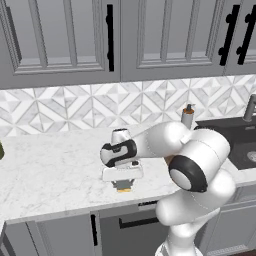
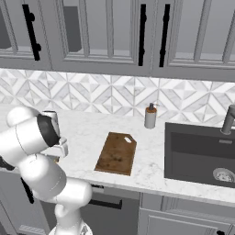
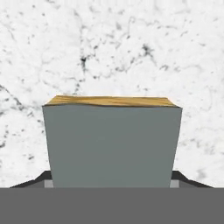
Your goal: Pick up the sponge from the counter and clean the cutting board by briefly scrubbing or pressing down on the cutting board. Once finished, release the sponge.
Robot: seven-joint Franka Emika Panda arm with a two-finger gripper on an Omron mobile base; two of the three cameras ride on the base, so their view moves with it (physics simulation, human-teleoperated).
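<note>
The sponge (image 3: 113,144), grey-green on top with a yellow layer at its far edge, sits between my two dark fingertips (image 3: 40,179) low in the hand view. My gripper (image 1: 123,183) points straight down near the front edge of the white marble counter (image 1: 50,165), shut on the sponge (image 1: 123,188); whether the sponge is off the surface I cannot tell. The dark brown cutting board (image 2: 117,153) lies flat to the right of the gripper, between it and the sink. In the left base view my arm hides most of the board.
A soap dispenser (image 2: 150,116) stands against the tiled backsplash behind the board. The dark sink basin (image 2: 202,153) with its faucet (image 2: 228,119) lies at the right. Grey wall cabinets hang overhead. The counter's front edge runs just below the gripper.
</note>
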